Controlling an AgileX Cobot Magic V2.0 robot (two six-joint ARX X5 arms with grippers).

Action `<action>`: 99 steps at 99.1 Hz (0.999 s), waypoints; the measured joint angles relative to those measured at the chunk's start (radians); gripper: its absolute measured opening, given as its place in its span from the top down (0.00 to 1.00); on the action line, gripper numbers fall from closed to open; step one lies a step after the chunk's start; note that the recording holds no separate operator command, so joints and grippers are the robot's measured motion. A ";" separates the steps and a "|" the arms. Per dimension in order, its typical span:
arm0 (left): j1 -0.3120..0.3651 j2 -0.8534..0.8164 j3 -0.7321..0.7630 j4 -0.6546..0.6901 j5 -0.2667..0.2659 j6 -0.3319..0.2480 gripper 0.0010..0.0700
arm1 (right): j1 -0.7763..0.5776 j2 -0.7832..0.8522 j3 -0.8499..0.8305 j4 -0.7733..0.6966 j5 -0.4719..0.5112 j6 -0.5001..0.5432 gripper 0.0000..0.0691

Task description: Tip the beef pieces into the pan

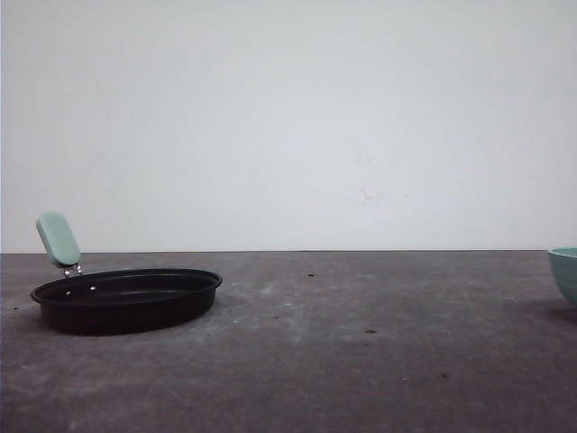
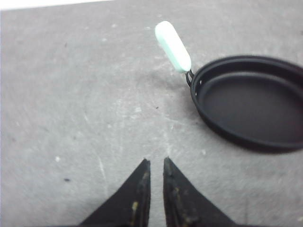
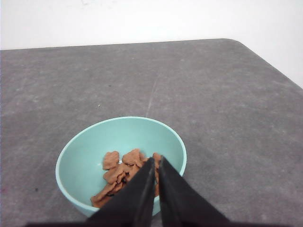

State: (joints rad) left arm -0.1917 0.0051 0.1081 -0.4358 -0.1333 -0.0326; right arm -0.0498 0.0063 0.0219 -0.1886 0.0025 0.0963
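Note:
The black pan (image 1: 126, 302) sits at the table's left with its mint-green handle (image 1: 58, 239) pointing up and left. In the left wrist view the pan (image 2: 251, 104) is empty, and my left gripper (image 2: 156, 161) hangs shut over bare table beside it, holding nothing. The beef pieces (image 3: 120, 170) lie in a loose orange-brown heap inside a teal bowl (image 3: 123, 132). My right gripper (image 3: 157, 158) hovers shut just above the bowl's near side, its fingers hiding part of the heap.
The teal bowl (image 1: 566, 271) shows at the far right edge of the grey table (image 1: 343, 343). A white wall stands behind the table. The table's rounded far corner (image 3: 232, 41) lies beyond the bowl.

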 joint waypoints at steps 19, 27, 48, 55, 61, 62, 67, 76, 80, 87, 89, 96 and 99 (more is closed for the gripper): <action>0.000 0.000 -0.005 0.021 0.002 -0.158 0.98 | 0.000 0.000 0.000 0.006 -0.002 0.000 0.98; 0.000 0.000 -0.006 0.027 0.002 -0.251 0.98 | 0.000 0.000 0.000 0.026 -0.002 0.002 0.98; 0.000 0.000 -0.007 0.033 0.004 -0.382 0.98 | 0.000 0.000 0.000 0.089 -0.033 0.077 0.98; 0.000 0.000 -0.007 0.034 0.020 -0.390 0.98 | 0.000 0.000 0.000 0.091 -0.037 0.115 0.98; 0.000 0.000 -0.006 0.034 0.043 -0.397 0.98 | 0.000 0.000 0.000 0.107 -0.044 0.158 0.98; 0.000 0.000 -0.006 0.034 0.047 -0.398 0.98 | 0.000 0.000 0.000 0.113 -0.044 0.166 0.98; 0.000 0.000 -0.004 0.031 0.073 -0.401 0.98 | 0.000 0.000 0.000 0.132 -0.053 0.208 0.98; 0.000 0.002 0.027 0.027 0.098 -0.402 0.98 | 0.000 0.000 0.001 0.166 -0.098 0.267 0.98; 0.000 0.006 0.054 0.026 0.101 -0.402 0.98 | 0.000 0.000 0.008 0.174 -0.132 0.281 0.98; 0.000 0.026 0.114 0.029 0.103 -0.401 0.98 | 0.000 0.000 0.039 0.178 -0.180 0.298 0.99; 0.000 0.035 0.133 0.032 0.103 -0.399 0.98 | 0.001 0.000 0.055 0.178 -0.188 0.301 0.99; 0.000 0.085 0.201 0.038 0.103 -0.383 0.98 | 0.001 0.001 0.116 0.180 -0.192 0.306 0.99; 0.000 0.113 0.231 0.037 0.103 -0.373 0.98 | 0.002 0.002 0.146 0.180 -0.193 0.306 0.99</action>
State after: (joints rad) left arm -0.1917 0.1184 0.3393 -0.3985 -0.0299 -0.4061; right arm -0.0475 0.0078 0.1677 -0.0086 -0.1902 0.4019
